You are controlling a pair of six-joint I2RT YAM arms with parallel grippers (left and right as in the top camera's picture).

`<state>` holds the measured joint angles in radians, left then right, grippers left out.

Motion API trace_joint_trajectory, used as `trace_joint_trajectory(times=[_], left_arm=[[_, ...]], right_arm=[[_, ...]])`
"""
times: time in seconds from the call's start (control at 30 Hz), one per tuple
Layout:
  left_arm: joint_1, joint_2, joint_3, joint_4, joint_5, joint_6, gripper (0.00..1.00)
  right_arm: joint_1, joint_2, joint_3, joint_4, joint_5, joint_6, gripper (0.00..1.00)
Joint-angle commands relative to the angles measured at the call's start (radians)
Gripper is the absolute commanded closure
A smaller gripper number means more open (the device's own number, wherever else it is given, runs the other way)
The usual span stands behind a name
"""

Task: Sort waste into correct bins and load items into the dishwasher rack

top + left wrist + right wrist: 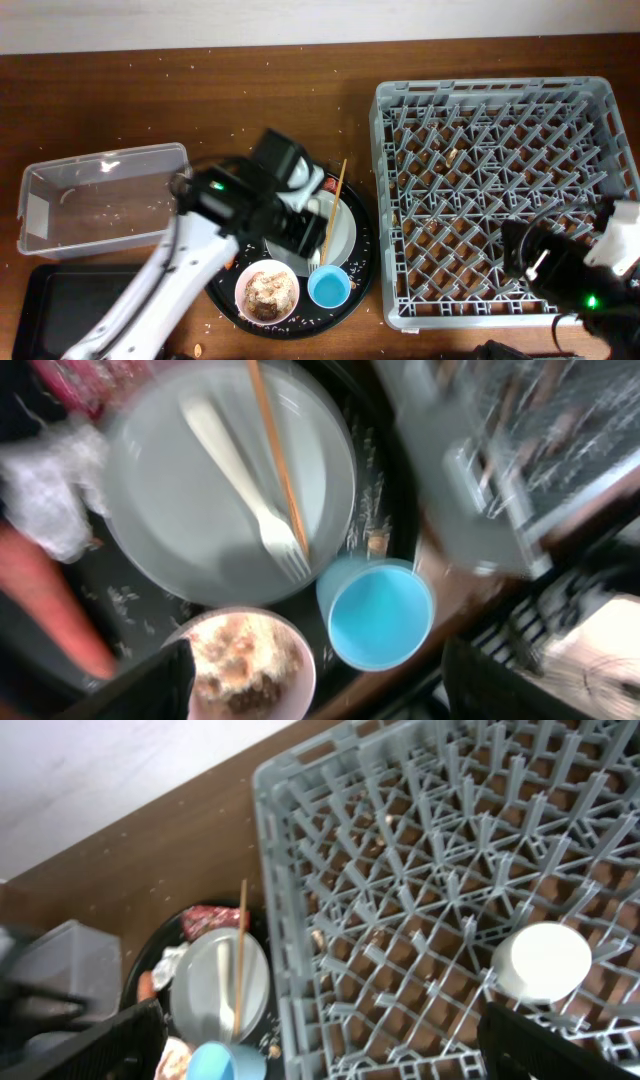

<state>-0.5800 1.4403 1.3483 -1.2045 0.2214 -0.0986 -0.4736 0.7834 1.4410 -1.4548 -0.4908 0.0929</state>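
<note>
The left gripper [318,670] hovers over a large round black tray [352,290], its fingers spread wide with nothing between them. On the tray a round white plate [190,510] carries a white plastic fork [245,480] and a thin wooden chopstick [278,460]. A small bright-blue cup [329,287] stands at the tray's 5 o'clock. A white bowl [267,290] of brownish food scraps [240,660] sits at 7 o'clock.

In the left wrist view, a crumpled white tissue [50,490], an orange carrot [50,600] and a red snack wrapper [80,380] lie from 9 to 11 o'clock of the plate.

The large grey lattice dishwasher rack [500,190] stands at the tray's 3 o'clock. The right gripper [320,1020] hangs open and empty over it, with a white cup [542,962] in the rack. The clear rectangular plastic tub [100,195] and the shallow black rectangular tray [60,300] lie at 9 and 8 o'clock of the round tray.
</note>
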Motion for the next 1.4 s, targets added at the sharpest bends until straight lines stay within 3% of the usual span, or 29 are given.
trace_joint_trajectory(times=[0.0,0.17,0.27,0.4,0.53,0.6,0.63,0.67,0.73,0.77,0.8,0.87,0.97,1.03,1.1,1.23,1.37], left_arm=[[-0.074,0.007,-0.202,0.057,-0.043,-0.046,0.33],[-0.249,0.007,-0.412,0.313,-0.141,-0.028,0.4],[-0.258,0.019,-0.416,0.36,-0.166,-0.028,0.71],[-0.257,0.032,-0.416,0.428,-0.182,-0.028,0.98],[-0.255,0.031,-0.401,0.421,-0.168,-0.028,0.99],[-0.233,0.014,-0.299,0.329,-0.113,-0.028,1.0],[-0.183,-0.011,-0.164,0.236,-0.109,-0.028,1.0],[-0.124,-0.031,-0.051,0.192,-0.056,-0.01,1.0],[0.084,-0.055,0.121,0.186,0.349,0.095,1.0],[0.154,-0.055,0.14,0.207,0.542,0.1,1.0],[0.238,-0.055,0.141,0.257,0.825,0.112,1.0],[0.317,-0.049,0.141,0.325,1.15,0.13,1.0],[0.306,-0.049,0.141,0.345,1.26,0.13,1.0],[0.286,-0.049,0.141,0.381,1.353,0.13,1.0],[0.261,-0.049,0.141,0.383,1.352,0.129,1.0],[0.24,-0.049,0.141,0.383,1.352,0.13,1.0],[0.24,-0.049,0.141,0.399,1.338,0.13,1.0]], right_arm=[[-0.004,-0.014,-0.001,-0.014,-0.037,-0.014,0.01],[-0.003,0.037,-0.005,-0.026,-0.045,-0.014,0.01],[-0.003,0.051,-0.005,-0.042,-0.056,-0.015,0.01],[-0.003,0.051,-0.005,-0.095,-0.055,-0.016,0.01],[-0.003,0.051,-0.005,-0.113,-0.055,-0.037,0.01],[-0.003,0.051,-0.005,-0.113,-0.055,-0.037,0.01],[-0.003,0.051,-0.005,-0.114,-0.055,-0.038,0.01],[-0.003,0.051,-0.005,-0.12,-0.059,-0.05,0.01],[0.016,0.051,-0.005,-0.142,-0.201,-0.182,0.0],[0.038,0.051,-0.005,-0.15,-0.276,-0.222,0.01],[0.066,0.051,-0.005,-0.151,-0.345,-0.224,0.02],[0.114,0.051,-0.005,-0.145,-0.462,-0.227,0.06],[0.192,0.051,-0.005,-0.117,-0.765,-0.386,0.06],[0.233,0.051,-0.005,-0.061,-0.819,-0.385,0.06],[0.286,0.051,-0.005,0.042,-0.938,-0.396,0.06],[0.343,0.063,-0.005,0.197,-0.938,-0.314,0.06],[0.386,0.116,-0.005,0.208,-0.932,-0.312,0.1]])
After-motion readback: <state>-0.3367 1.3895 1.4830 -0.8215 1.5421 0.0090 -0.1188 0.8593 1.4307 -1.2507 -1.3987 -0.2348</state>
